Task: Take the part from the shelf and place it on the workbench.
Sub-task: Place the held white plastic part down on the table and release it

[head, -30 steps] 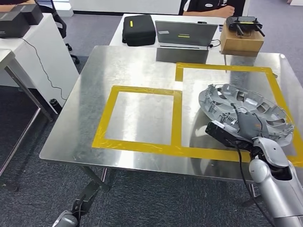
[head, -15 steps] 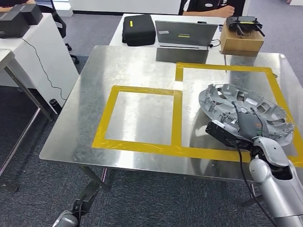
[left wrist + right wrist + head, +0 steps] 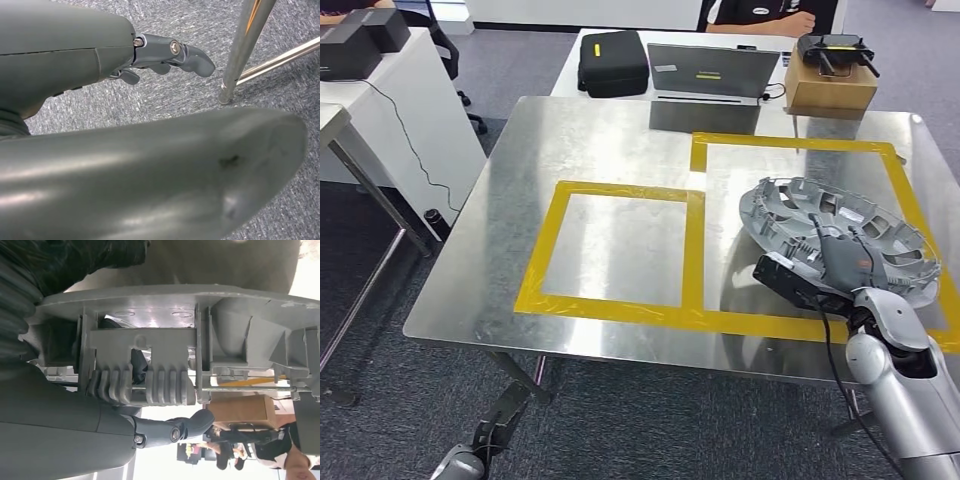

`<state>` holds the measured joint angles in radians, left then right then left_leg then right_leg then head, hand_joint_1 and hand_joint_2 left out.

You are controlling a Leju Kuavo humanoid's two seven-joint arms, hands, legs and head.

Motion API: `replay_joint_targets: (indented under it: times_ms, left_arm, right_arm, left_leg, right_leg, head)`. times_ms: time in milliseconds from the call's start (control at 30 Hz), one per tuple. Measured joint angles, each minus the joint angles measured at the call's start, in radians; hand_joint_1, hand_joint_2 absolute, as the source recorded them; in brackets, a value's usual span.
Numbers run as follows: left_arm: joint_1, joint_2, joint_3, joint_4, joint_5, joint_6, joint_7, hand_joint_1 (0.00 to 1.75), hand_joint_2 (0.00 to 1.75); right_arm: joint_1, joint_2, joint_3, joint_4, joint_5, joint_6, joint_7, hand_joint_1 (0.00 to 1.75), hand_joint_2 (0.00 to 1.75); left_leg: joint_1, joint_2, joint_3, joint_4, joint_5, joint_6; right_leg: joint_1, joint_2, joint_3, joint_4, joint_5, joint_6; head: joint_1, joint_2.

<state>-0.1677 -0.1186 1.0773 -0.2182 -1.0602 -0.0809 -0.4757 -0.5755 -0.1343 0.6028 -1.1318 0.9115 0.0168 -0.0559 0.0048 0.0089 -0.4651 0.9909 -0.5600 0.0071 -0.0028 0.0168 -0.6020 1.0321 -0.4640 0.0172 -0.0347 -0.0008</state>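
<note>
The part is a grey plastic wheel cover [image 3: 841,225], lying tilted inside the right yellow-taped frame [image 3: 788,143] on the steel workbench [image 3: 622,130]. My right hand [image 3: 852,262] grips its near rim, fingers over the top. In the right wrist view its ribbed inner side [image 3: 170,370] fills the middle, with my thumb [image 3: 177,427] under it and a dark finger poking through a slot. Whether its far edge touches the bench I cannot tell. My left hand [image 3: 460,465] hangs low beside the bench; its fingers [image 3: 170,50] are apart over the carpet and hold nothing.
A smaller yellow-taped frame [image 3: 614,250] lies left of the part. Behind the bench a white table carries a black bag [image 3: 613,62], a laptop [image 3: 712,72] and a cardboard box [image 3: 829,85]; a person [image 3: 773,15] sits there. A bench leg [image 3: 241,45] stands near my left hand.
</note>
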Motion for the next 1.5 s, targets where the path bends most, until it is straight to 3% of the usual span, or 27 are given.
replay_joint_targets:
  times_ms: [67, 1500]
  left_arm:
    - [0.0, 0.0, 0.0, 0.0, 0.001, 0.0, 0.0, 0.0, 0.0]
    - [0.006, 0.001, -0.016, 0.0, 0.014, 0.0, 0.0, 0.0, 0.0]
  right_arm:
    - [0.0, 0.0, 0.001, 0.0, -0.001, 0.001, 0.002, 0.0, 0.0]
    - [0.007, 0.0, 0.012, 0.0, -0.008, -0.012, 0.02, 0.0, 0.0]
  left_leg:
    - [0.0, 0.0, 0.0, 0.0, 0.0, 0.0]
    - [0.0, 0.0, -0.001, 0.0, 0.0, 0.0]
  right_leg:
    - [0.0, 0.0, 0.0, 0.0, 0.0, 0.0]
    - [0.0, 0.0, -0.004, 0.0, 0.0, 0.0]
  head:
    - [0.0, 0.0]
    - [0.0, 0.0]
